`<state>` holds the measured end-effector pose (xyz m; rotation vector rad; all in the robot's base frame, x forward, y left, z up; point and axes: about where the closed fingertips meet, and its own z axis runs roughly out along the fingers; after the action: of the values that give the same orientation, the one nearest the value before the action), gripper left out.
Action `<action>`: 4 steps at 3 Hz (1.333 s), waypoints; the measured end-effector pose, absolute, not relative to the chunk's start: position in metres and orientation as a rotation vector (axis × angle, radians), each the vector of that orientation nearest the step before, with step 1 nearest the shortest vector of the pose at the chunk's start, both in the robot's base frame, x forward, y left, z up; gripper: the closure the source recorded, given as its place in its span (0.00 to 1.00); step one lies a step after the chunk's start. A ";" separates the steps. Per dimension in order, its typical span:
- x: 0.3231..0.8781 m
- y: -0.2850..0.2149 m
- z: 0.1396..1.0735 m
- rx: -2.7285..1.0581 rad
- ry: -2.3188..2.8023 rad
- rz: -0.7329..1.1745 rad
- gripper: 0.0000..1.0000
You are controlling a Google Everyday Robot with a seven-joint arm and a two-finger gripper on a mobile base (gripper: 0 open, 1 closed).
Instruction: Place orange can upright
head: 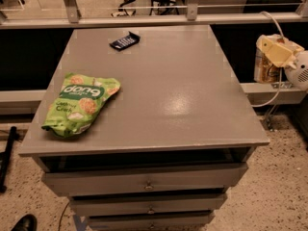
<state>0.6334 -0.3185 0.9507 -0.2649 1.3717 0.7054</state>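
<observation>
The claw (269, 56) sits at the right edge of the frame, in its upper half. Its fingers (278, 52) are blocky, pale-yellow plastic with angular edges. Behind them the wrist (300, 72) is a rounded white housing with a speckled circular face. A thin pale cable (272, 23) arcs above it and loops underneath.
</observation>
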 end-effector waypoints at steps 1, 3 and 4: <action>0.634 -0.280 0.970 -0.296 1.278 0.823 1.00; 0.608 -0.214 0.961 -0.434 1.228 1.016 1.00; 0.597 -0.199 0.942 -0.527 1.209 1.087 1.00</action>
<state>0.5970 -0.1990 0.9423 -0.5270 1.2086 1.0865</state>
